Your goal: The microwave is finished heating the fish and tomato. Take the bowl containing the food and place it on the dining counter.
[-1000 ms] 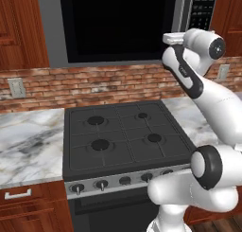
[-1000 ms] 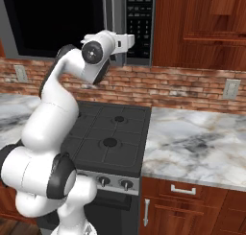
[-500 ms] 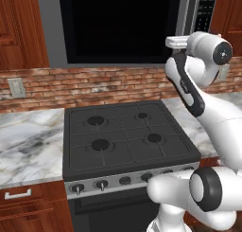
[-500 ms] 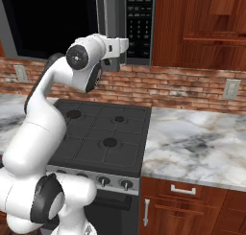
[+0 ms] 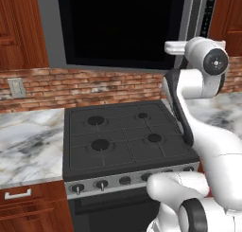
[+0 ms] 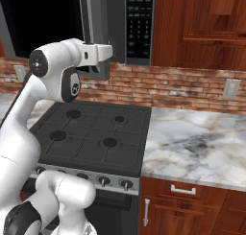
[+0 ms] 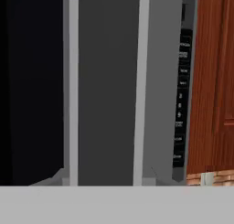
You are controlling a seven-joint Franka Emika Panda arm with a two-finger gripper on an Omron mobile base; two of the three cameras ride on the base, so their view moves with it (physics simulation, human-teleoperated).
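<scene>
**Three views, hand up at the microwave handle**

From the left base view we've got the gripper (image 5: 176, 48) raised at the microwave (image 5: 123, 27) door's right edge, above the stove (image 5: 123, 141). Right base view: the gripper (image 6: 98, 61) sits right at the handle (image 6: 88, 18). Hand view: handle (image 7: 107, 86) dead ahead, keypad (image 7: 182, 99) beside it. Can't tell if the jaws grip it.

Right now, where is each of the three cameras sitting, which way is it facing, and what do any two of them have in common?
Left base view: behind the arm to its left, facing forward and down at the stove and the microwave; white arm at right.
Right base view: behind the arm to its right, facing the same stove and microwave, plus marble worktop; white arm at left.
Hand view: on the hand, facing the microwave's handle and keypad close up.
Shared: both base views show stove, microwave, brick wall.
</scene>
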